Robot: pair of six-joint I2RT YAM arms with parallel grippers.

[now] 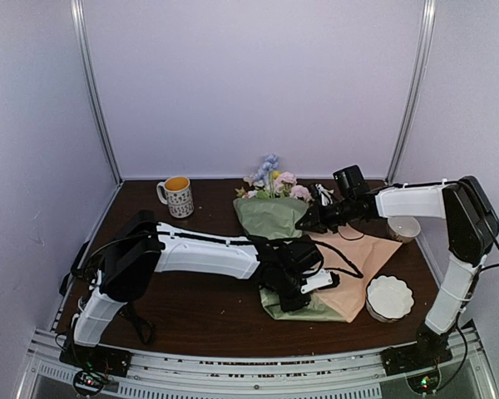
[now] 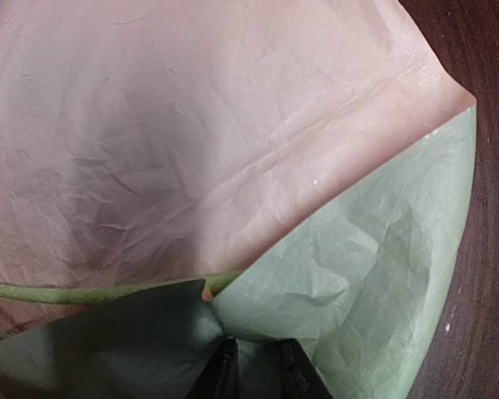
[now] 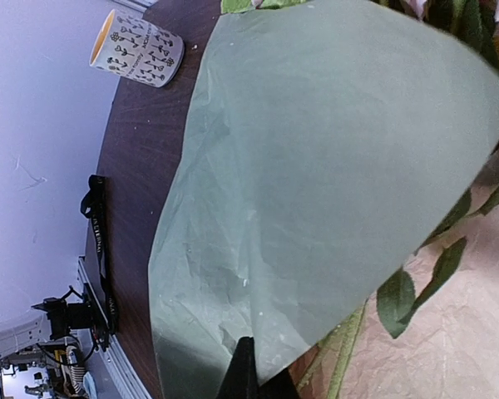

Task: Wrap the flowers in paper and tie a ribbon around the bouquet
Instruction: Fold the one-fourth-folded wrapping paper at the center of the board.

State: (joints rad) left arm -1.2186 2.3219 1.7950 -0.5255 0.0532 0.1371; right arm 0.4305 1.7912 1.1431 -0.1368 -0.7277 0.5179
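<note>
The flowers point(image 1: 270, 176) lie at the back centre, blooms pointing away from me. The paper point(image 1: 270, 218) is folded green side up over the stems, and its peach side point(image 1: 362, 266) lies spread to the right. My left gripper point(image 1: 298, 287) is at the paper's near end. In the left wrist view the left gripper point(image 2: 258, 372) is opening at a green fold, beside a bare stem point(image 2: 66, 293). My right gripper point(image 1: 312, 220) pinches the flap's right edge. In the right wrist view the right gripper point(image 3: 248, 374) is shut on the green sheet point(image 3: 316, 166). The ribbon point(image 3: 100, 241) lies along the table's left edge.
A patterned mug point(image 1: 177, 196) stands at the back left. A white scalloped bowl point(image 1: 389, 297) sits near the front right, and a smaller bowl point(image 1: 403, 227) sits behind it under the right arm. Walls close in the back and both sides.
</note>
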